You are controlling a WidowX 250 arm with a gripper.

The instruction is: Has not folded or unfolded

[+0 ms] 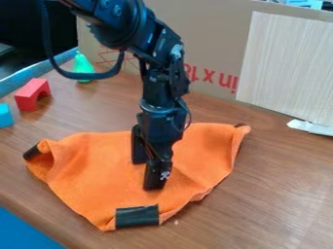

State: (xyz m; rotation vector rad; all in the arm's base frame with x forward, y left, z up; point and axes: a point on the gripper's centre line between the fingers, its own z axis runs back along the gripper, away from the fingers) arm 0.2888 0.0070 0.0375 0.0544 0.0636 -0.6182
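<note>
The black gripper (146,173) hangs down over the middle of the orange cloth (98,165), its two fingers apart and orange fabric visible between them. Its tips are at or just above the fabric; contact cannot be made out. The cloth lies spread on the table in a rough triangle, with a dark patch (137,217) at its front corner. Its left corner is curled up, showing a dark end, and the right corner is rumpled. The gripper hides part of the cloth's centre.
A red arch block (32,94), a light blue block (5,115) and a green pear-shaped toy (83,66) stand at the left on the wooden table (273,194). Cardboard (214,44) and a pale board (289,68) rise behind. Something white (311,127) lies at the right.
</note>
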